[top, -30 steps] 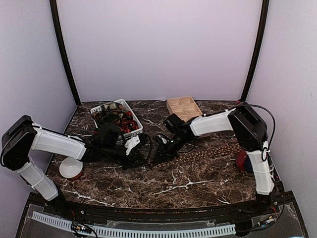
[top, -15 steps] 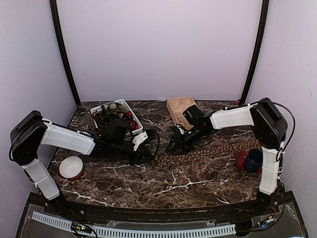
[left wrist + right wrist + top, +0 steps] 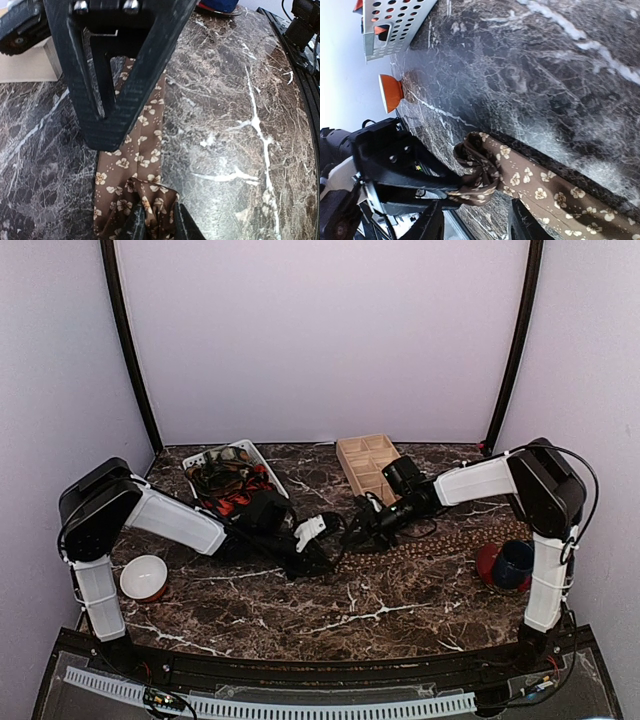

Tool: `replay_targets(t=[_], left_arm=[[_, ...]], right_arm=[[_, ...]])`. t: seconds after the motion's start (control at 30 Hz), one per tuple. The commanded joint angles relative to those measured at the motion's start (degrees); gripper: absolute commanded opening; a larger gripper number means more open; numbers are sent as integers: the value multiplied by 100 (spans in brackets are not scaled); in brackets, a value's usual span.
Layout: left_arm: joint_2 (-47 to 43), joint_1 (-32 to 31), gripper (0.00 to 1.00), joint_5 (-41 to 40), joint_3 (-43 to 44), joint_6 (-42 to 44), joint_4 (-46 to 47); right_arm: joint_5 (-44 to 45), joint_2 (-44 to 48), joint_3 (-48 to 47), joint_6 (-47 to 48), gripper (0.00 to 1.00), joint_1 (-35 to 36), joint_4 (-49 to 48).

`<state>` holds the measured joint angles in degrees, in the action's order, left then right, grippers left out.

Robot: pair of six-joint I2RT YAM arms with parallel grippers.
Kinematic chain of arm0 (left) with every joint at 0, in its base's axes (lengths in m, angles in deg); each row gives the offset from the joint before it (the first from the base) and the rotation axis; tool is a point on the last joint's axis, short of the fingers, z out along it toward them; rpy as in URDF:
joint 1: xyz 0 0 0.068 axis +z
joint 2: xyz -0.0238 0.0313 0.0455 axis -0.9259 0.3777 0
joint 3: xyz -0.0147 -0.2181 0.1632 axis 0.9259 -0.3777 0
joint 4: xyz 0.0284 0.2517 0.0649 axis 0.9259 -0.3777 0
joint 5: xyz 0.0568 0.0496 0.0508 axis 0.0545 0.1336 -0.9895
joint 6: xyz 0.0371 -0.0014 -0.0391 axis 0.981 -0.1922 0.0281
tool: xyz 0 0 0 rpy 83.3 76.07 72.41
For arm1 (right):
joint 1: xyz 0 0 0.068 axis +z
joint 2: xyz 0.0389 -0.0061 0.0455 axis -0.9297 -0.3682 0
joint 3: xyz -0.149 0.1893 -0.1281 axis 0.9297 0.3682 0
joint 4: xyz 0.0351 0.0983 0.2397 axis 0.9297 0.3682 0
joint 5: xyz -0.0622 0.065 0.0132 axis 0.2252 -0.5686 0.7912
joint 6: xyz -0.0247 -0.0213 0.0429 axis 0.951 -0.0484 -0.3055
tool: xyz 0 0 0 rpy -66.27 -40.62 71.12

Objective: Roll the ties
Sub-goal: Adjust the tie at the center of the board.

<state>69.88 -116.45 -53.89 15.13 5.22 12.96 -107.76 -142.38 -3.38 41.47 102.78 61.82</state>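
Note:
A brown tie (image 3: pixel 450 540) with small tan flowers lies along the marble table (image 3: pixel 300 615), running right from the centre. My left gripper (image 3: pixel 322 552) is shut on its folded, bunched end (image 3: pixel 150 200), low on the table; its fingertips (image 3: pixel 135 226) pinch the fabric. My right gripper (image 3: pixel 358 530) hovers just right of that end, open and empty, its fingers (image 3: pixel 432 225) on either side of the tie strip (image 3: pixel 540 190). The curled end (image 3: pixel 477 170) shows held by the left jaws in the right wrist view. More red-and-black ties fill a white basket (image 3: pixel 268 472).
A wooden compartment box (image 3: pixel 368 458) stands at the back centre. A red-and-white bowl (image 3: pixel 143 577) sits at the left. A red bowl with a blue cup (image 3: pixel 510 565) sits at the right. Black cables trail near both wrists.
My left gripper has moved right toward the table's centre with the tie's end in it. My right gripper has drawn back to the right and stands open.

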Motion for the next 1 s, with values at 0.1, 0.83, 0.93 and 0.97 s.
replay_targets(t=[0.1,0.83,0.93,0.97], left_arm=[[196,4,21,-154,276,-151,264],[324,4,24,-336,364,-403,493],[284,4,26,-438,320,-473,507],[258,4,28,-460,287,-476,513]], right_arm=[[-256,-75,-103,-61,42,74,-217],[-190,-627,-539,174,21,358,189],[-84,-612,-562,231,4,358,255],[-57,-611,-572,249,0,350,280]])
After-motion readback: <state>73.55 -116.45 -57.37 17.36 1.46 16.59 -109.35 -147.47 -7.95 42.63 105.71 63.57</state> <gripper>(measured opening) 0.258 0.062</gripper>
